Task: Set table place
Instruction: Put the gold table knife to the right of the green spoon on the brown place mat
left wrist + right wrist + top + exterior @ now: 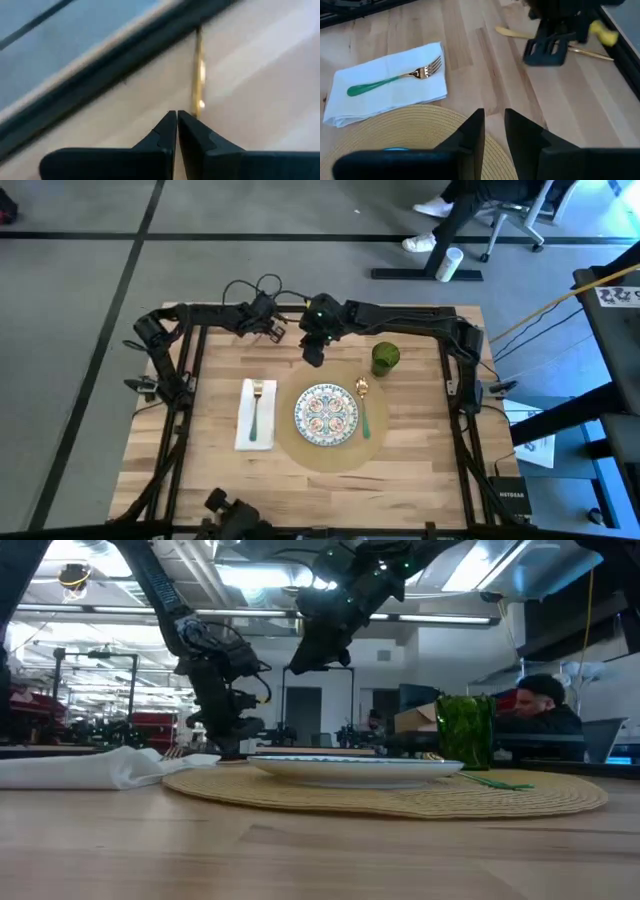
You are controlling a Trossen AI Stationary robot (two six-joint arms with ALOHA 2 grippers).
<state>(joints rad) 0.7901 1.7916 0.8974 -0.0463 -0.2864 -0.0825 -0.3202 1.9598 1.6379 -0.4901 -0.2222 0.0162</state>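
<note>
Placemat (325, 442) lay mid-table (420, 470) w/ plate, fork, spoon, cup set. Knife (555, 44) still at far edge. Left gripper (177, 120) pinched shut just beside it, empty. Right gripper (494, 131) slightly open, empty, above mat's far rim. Best reopened, straddled mid-handle.

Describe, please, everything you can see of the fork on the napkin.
The fork has a gold-coloured metal head with slim tines and a green handle. It lies flat, lengthwise along the middle of the folded white napkin, tines toward the far edge of the table. The napkin sits left of the round woven placemat, and the fork touches only the napkin. Neither gripper is on it: the right gripper hovers open near the placemat's far edge.
</note>
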